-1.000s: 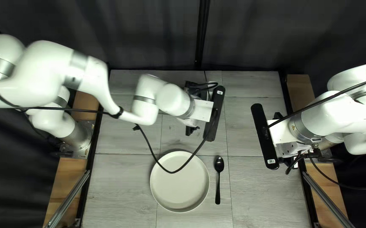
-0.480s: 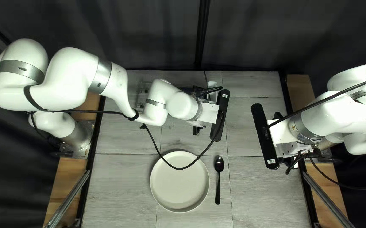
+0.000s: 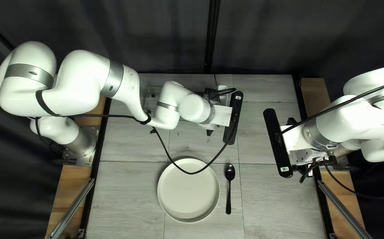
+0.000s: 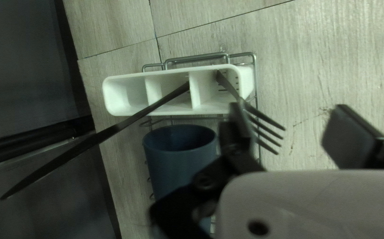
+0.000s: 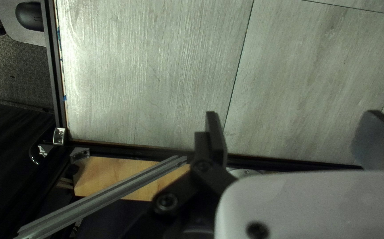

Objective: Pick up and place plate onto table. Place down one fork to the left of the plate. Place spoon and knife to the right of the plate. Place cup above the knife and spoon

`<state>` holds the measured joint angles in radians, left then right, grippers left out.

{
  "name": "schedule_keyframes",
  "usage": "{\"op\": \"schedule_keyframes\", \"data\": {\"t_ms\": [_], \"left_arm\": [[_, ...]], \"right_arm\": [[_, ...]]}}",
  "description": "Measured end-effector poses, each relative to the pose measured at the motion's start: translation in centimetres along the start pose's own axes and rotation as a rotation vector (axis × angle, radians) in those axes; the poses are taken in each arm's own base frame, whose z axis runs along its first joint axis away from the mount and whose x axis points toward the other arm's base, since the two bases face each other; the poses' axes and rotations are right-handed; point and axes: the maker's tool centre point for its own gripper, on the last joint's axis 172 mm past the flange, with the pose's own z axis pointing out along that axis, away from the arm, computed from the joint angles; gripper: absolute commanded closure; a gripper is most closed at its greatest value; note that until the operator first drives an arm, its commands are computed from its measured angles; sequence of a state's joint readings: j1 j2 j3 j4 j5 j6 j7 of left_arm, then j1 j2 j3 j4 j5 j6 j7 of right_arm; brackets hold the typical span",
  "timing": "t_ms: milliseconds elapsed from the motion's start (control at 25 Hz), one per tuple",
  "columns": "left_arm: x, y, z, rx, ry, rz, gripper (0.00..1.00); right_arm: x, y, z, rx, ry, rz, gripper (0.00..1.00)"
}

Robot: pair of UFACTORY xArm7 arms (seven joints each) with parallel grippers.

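While the fork poked outta its white holder, my left end effector was closing and my right end effector had fingers wide apart.

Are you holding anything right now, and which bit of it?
Nothing! My left gripper is closing and my right gripper is open. The fork near the left one leans in the white holder.

black fingers spread above pale tabletop, wooden board and metal rail alongside
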<state>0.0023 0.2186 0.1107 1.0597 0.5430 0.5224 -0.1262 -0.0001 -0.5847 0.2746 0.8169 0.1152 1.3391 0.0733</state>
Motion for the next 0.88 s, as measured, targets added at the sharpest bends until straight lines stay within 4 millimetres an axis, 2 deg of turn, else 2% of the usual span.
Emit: {"op": "schedule_keyframes", "data": {"t_ms": [160,280,560,720,880], "left_arm": [[-0.1,-0.6,-0.8,0.01,-0.002,-0.005,1.0],[-0.3,-1.4,-2.5,0.021,-0.001,-0.011,1.0],[-1.8,-3.8,-9.1,0.042,-0.01,-0.03,1.0],[-3.3,-5.0,-13.0,0.025,-0.048,-0.049,1.0],[-5.6,-5.3,-16.9,-0.011,-0.11,-0.08,1.0]], "right_arm": [[0.0,0.0,0.0,0.0,0.0,0.0,0.0],[0.0,0.0,0.0,0.0,0.0,0.0,0.0],[0.0,0.0,0.0,0.0,0.0,0.0,0.0],[0.0,0.0,0.0,0.0,0.0,0.0,0.0],[0.0,0.0,0.0,0.0,0.0,0.0,0.0]]}}
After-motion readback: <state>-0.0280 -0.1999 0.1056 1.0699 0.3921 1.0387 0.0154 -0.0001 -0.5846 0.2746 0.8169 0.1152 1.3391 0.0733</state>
